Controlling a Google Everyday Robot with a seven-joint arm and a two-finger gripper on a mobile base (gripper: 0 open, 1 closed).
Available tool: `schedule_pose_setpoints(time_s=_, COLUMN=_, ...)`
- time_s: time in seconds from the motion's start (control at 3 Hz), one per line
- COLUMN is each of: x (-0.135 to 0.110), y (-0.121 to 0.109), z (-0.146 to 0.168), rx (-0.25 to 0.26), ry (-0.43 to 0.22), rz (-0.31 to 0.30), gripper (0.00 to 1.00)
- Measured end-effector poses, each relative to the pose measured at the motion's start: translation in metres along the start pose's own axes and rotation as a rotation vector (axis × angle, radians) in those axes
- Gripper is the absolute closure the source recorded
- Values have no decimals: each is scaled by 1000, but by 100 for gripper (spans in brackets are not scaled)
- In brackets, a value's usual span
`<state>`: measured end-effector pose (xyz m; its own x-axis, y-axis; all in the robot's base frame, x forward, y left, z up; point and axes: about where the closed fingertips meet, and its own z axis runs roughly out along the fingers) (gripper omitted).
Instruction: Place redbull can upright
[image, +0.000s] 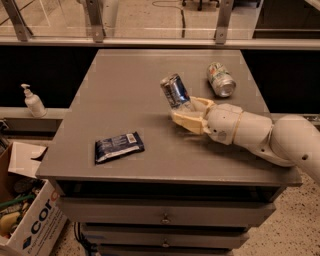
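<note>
My gripper (189, 113), low over the grey table (115, 95), clamps the tilted redbull can (175, 91) near its base, ready to stand it upright.

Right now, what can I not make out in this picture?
- Camera view: the lower end of the redbull can is hidden between the fingers of the gripper, which holds it tilted above the table.
- The arm is cut off by the right edge.
- The print on the dark packet is too small to read.

The redbull can (175, 91) is blue and silver; the cream gripper (186, 110) grips it mid-table. The table (120, 90) is grey, the packet (119, 146) dark blue.
</note>
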<state>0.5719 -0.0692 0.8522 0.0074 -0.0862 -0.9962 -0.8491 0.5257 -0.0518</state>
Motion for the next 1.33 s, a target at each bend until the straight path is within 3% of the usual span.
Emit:
schedule_pose_setpoints(time_s=0.67, x=3, y=-2, z=-9, rx=14, ry=1, rz=6, gripper=100)
schedule_pose_setpoints(time_s=1.33, x=1, y=-2, z=-9, rx=14, ry=0, rz=6, gripper=60)
